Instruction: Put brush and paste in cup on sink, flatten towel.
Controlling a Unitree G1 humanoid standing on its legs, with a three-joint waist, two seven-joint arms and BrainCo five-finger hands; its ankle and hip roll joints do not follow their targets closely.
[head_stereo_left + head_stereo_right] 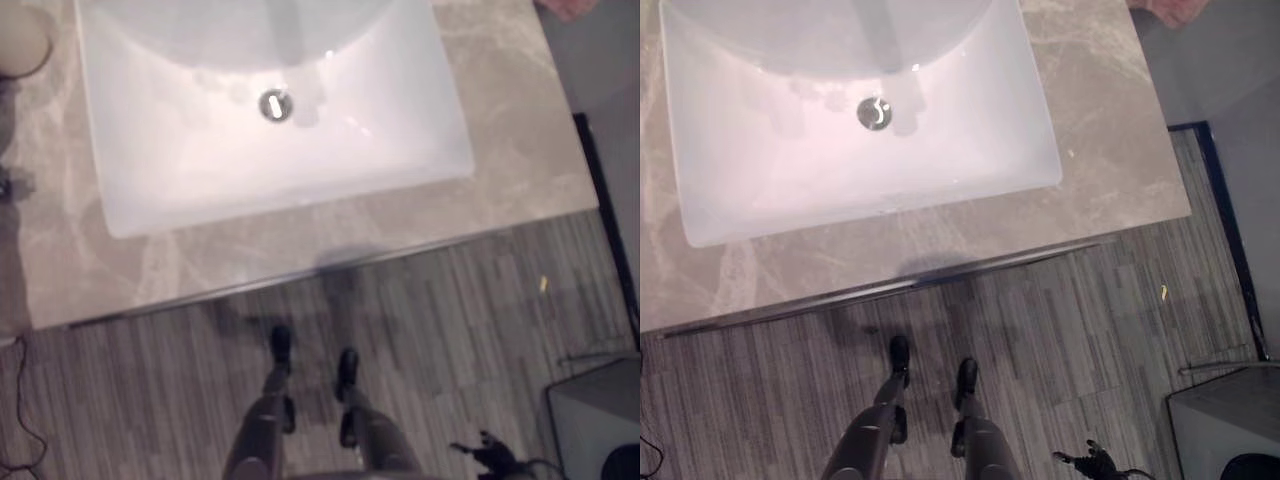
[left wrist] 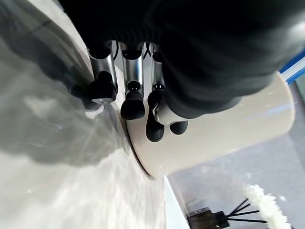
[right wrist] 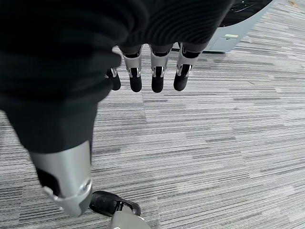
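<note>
1. Nothing of the task looks finished to us: at nine o'clock our left hand (image 2: pixel 143 102) has its fingers (image 2: pixel 132 106) curled against a beige cup (image 2: pixel 228 133) on the marble worktop (image 1: pixel 300 235).
2. Centre, the white sink (image 1: pixel 270 110); brush, paste and towel we cannot place.
3. At three o'clock, our right hand (image 3: pixel 143 71) hangs relaxed, empty, over the floor (image 3: pixel 214 143).

A: What colour is the sink (image 1: pixel 150 190)?
B: White, with a shiny silver drain (image 1: pixel 276 105) in the basin. The counter (image 1: pixel 500 150) around it is beige-grey marble with pale veins.
A: And the floor (image 1: pixel 450 330) in front of the counter?
B: Grey carpet in fine stripes.
A: The cup (image 2: pixel 228 129)?
B: Cream, plain. The fingers (image 2: pixel 133 90) against it are silver with black tips.
</note>
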